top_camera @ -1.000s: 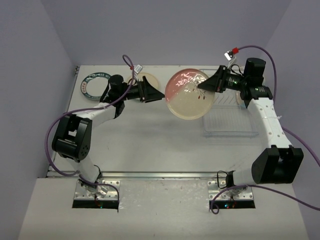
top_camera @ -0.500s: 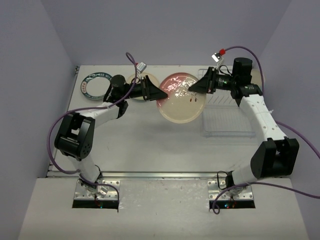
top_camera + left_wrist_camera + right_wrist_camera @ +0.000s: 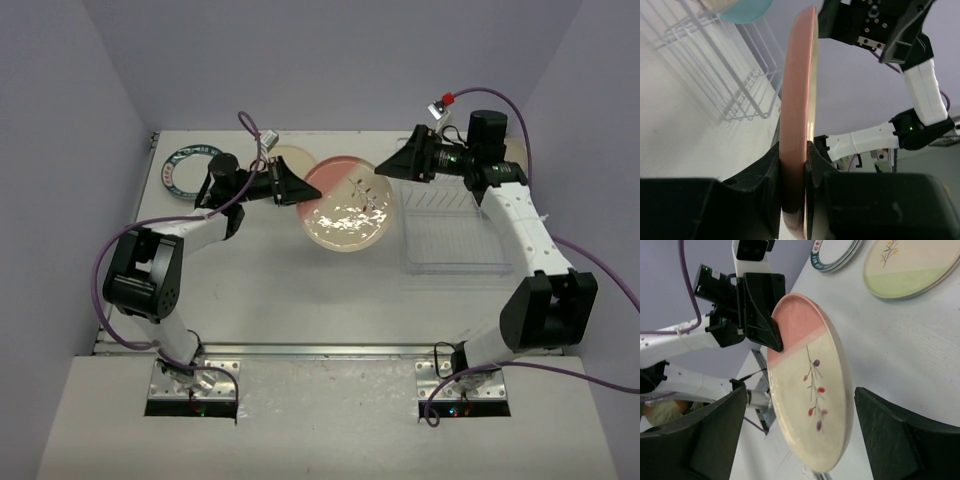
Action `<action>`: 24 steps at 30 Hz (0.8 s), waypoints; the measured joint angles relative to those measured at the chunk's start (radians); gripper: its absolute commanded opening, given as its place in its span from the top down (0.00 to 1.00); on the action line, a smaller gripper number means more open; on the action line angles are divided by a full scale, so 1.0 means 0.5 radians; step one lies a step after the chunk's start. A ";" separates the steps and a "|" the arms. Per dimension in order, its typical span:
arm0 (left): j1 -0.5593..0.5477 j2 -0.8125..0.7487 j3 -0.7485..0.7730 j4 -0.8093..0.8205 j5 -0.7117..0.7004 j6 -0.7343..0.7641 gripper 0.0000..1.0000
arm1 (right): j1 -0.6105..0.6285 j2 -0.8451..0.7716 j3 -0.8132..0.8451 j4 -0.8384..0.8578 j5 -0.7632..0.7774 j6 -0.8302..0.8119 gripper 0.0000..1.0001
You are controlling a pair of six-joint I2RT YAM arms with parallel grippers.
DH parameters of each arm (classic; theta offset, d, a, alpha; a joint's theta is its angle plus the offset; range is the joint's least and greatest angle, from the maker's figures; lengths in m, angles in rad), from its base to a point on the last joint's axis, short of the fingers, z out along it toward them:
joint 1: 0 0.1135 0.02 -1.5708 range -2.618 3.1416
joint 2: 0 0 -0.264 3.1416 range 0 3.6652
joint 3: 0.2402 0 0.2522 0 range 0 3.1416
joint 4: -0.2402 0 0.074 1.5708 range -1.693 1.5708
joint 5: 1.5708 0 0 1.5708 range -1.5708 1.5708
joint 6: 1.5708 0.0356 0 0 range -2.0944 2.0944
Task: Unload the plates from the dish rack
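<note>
A plate point(image 3: 345, 205), pink on one part and cream with a sprig on the other, hangs tilted above the table's middle. My left gripper point(image 3: 298, 193) is shut on its pink rim; the left wrist view shows the plate point(image 3: 799, 100) edge-on, pinched between both jaws. My right gripper point(image 3: 385, 168) stands open at the plate's far right side, and in the right wrist view its fingers point(image 3: 715, 435) are spread wide of the plate point(image 3: 810, 390) without touching it. The dish rack point(image 3: 455, 240) sits to the right. A light blue plate point(image 3: 746, 9) shows by the rack's wires point(image 3: 735, 80).
A green-rimmed plate point(image 3: 190, 170) lies at the far left corner, and a cream plate point(image 3: 292, 157) lies behind my left arm. In the right wrist view both lie flat on the table: the green-rimmed plate point(image 3: 836, 252) and the cream plate point(image 3: 910, 265).
The plate moved left and down from the rack side. My left gripper closed on its pink rim, and my right gripper let go and opened wide.
</note>
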 measured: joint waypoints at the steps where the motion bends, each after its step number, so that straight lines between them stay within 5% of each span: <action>1: 0.049 0.000 -0.001 -0.030 0.000 0.004 1.00 | -0.018 0.000 0.014 -0.017 0.037 -0.009 0.01; 9: 0.391 0.137 0.121 -0.071 -0.069 0.041 1.00 | -0.274 0.002 0.066 -0.141 0.223 -0.050 0.01; 24: 0.703 0.883 0.890 -0.373 -0.398 0.301 1.00 | -0.388 0.031 0.216 -0.498 0.355 -0.310 0.01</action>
